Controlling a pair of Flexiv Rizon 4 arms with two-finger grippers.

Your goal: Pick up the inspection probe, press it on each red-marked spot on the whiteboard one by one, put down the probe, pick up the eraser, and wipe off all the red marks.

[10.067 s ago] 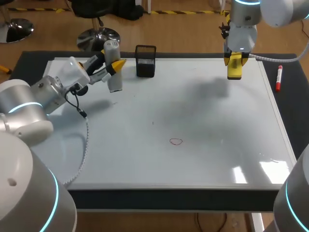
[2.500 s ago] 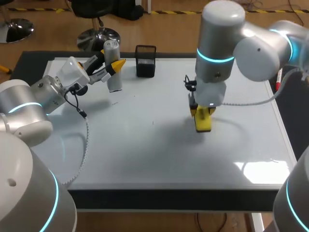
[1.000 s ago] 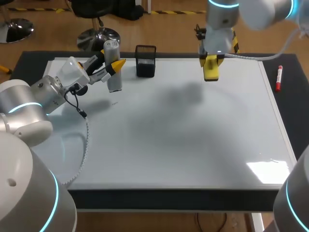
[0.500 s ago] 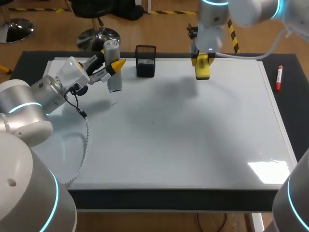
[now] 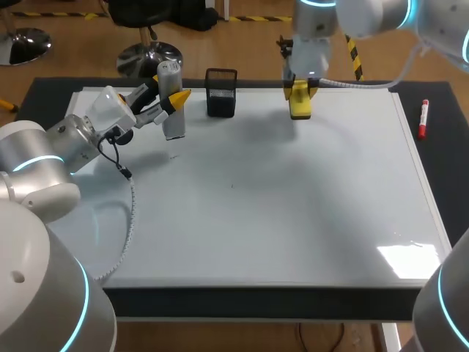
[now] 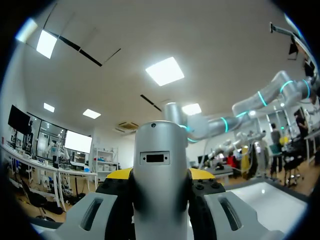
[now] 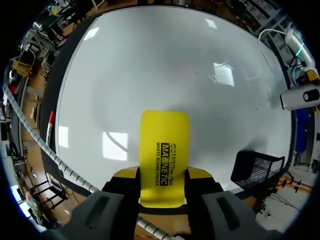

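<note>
My left gripper [image 5: 174, 100] is shut on the silver inspection probe [image 5: 171, 103], which stands upright over the whiteboard's [image 5: 293, 205] far left corner. In the left wrist view the probe [image 6: 160, 185] fills the gap between that gripper's [image 6: 160, 179] yellow tips. My right gripper [image 5: 300, 94] is shut on the yellow eraser [image 5: 300, 104] and holds it above the board's far edge, right of the black mesh holder [image 5: 220, 93]. The right wrist view shows the eraser [image 7: 164, 155] pinched in the right gripper [image 7: 163, 176], over the whiteboard [image 7: 165, 65]. No red marks show on the board.
The black mesh holder [image 7: 257, 167] stands well left of the eraser at the far edge. A red marker [image 5: 423, 119] lies on the dark mat right of the board, also visible as the marker [image 7: 50, 127] in the right wrist view. A tiny dark speck [image 5: 231, 185] sits mid-board.
The red circle seen earlier on the board is gone. Over the last second my right arm carried the eraser leftward along the far edge toward the mesh holder. The left arm stayed still.
</note>
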